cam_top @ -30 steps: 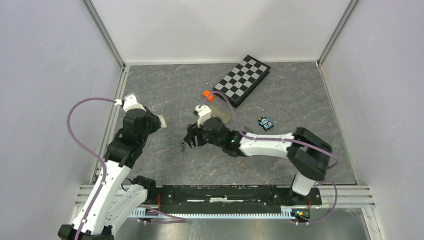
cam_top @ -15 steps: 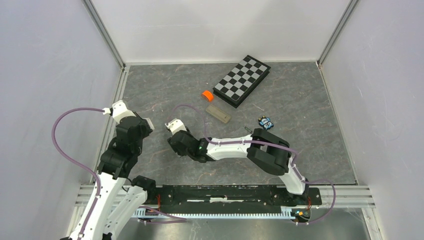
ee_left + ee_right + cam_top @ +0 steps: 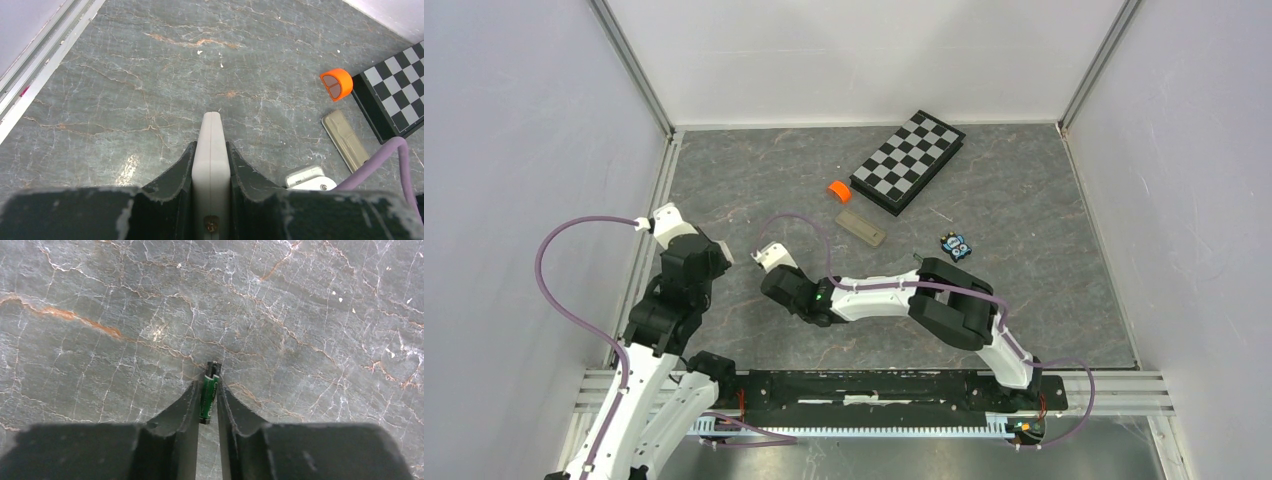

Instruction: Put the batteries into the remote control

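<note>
The battery (image 3: 208, 399) is a slim green cylinder with a dark end. It lies lengthwise along the fingers of the right claw (image 3: 208, 386), its small metal nub poking past the fingertips and aimed away from the wrist, toward the desk (image 3: 754, 180). I can't tell whether the tip touches. That claw is pinched on it from both sides, well away from the chessboard (image 3: 908, 160), off to its near left. The remote (image 3: 211, 131) is a smooth off-white slab with a rounded end, held on edge, its long axis running straight out of the left claw (image 3: 211, 147). That claw is clamped on the remote's flat faces, farther left of the chessboard than the battery is. The desk is grey and stone-look, veined in white and rust. Just off the chessboard's near-left corner lie an orange roll (image 3: 838, 190) and a flat beige strip (image 3: 862, 227). The right arm (image 3: 894, 292) reaches low across the desk with its elbow folded back, while the left arm (image 3: 659, 310) rises from its base and bends at the wrist.
</note>
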`<state>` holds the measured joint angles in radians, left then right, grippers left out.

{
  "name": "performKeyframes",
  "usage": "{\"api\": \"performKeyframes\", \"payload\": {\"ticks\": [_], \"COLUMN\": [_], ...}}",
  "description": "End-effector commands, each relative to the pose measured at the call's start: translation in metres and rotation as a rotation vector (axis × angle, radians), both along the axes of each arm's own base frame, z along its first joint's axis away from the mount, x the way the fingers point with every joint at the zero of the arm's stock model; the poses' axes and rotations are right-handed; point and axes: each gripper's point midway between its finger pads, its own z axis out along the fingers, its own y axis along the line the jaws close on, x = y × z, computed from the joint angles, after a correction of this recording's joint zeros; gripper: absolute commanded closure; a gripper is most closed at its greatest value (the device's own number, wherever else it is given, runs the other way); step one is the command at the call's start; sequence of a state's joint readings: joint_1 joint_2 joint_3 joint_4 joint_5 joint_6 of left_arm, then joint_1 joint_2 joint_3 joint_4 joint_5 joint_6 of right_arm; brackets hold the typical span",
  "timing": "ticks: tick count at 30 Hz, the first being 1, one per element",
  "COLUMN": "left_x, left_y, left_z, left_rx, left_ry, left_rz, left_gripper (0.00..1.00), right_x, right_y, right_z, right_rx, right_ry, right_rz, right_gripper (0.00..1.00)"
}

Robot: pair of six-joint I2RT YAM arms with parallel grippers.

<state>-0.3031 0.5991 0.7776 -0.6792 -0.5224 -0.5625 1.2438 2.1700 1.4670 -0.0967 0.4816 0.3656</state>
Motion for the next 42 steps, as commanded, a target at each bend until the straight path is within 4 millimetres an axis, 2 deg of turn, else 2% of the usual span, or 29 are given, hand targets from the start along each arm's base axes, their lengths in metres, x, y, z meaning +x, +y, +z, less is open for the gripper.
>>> {"api": "performKeyframes", "payload": {"ticks": [1,4,7,9,12,16,20,21,24,28,30,33,36,42], "left_x": [0.005,0.005,0.005,0.005,0.009,0.018,0.027,0.028,0.029,0.023,0.02,0.016,0.01,0.001], "left_y": [0.002,0.002,0.002,0.0,-0.01,-0.037,-0.081,-0.095,-0.131,-0.165,-0.175,-0.186,-0.194,-0.203], "left_z": [0.01,0.011,0.012,0.013,0.014,0.015,0.021,0.025,0.047,0.077,0.088,0.104,0.117,0.125], "left_rx": [-0.006,-0.005,-0.007,-0.01,-0.023,-0.064,-0.157,-0.192,-0.296,-0.385,-0.425,-0.49,-0.558,-0.705], "left_ry": [-0.051,-0.056,-0.058,-0.061,-0.065,-0.081,-0.13,-0.149,-0.245,-0.366,-0.418,-0.489,-0.568,-0.642], "left_rz": [0.018,0.018,0.015,0.002,-0.051,-0.191,-0.4,-0.467,-0.646,-0.842,-0.901,-0.972,-1.034,-1.108], "left_gripper": [0.98,0.98,0.98,0.98,0.98,0.98,0.98,0.98,0.98,0.98,0.98,0.98,0.98,0.98], "right_x": [-0.005,-0.004,0.001,0.005,0.007,0.011,0.013,0.014,0.017,0.013,0.009,0.005,0.0,-0.012], "right_y": [-0.015,-0.02,-0.026,-0.027,-0.039,-0.064,-0.092,-0.101,-0.125,-0.158,-0.173,-0.188,-0.196,-0.201], "right_z": [-0.002,0.0,0.008,0.025,0.05,0.095,0.141,0.147,0.184,0.234,0.259,0.286,0.304,0.332], "right_rx": [-0.034,-0.026,0.025,0.118,0.219,0.364,0.553,0.581,0.688,0.866,0.936,0.998,1.039,1.121], "right_ry": [0.016,0.02,0.02,0.012,-0.02,-0.076,-0.111,-0.118,-0.179,-0.297,-0.36,-0.421,-0.463,-0.515], "right_rz": [-0.011,-0.017,-0.022,-0.003,0.047,0.1,0.137,0.14,0.129,0.098,0.082,0.066,0.072,0.121], "right_gripper": [0.82,0.93,1.0,1.0,1.0,1.0,1.0,1.0,1.0,1.0,1.0,1.0,1.0,1.0]}}
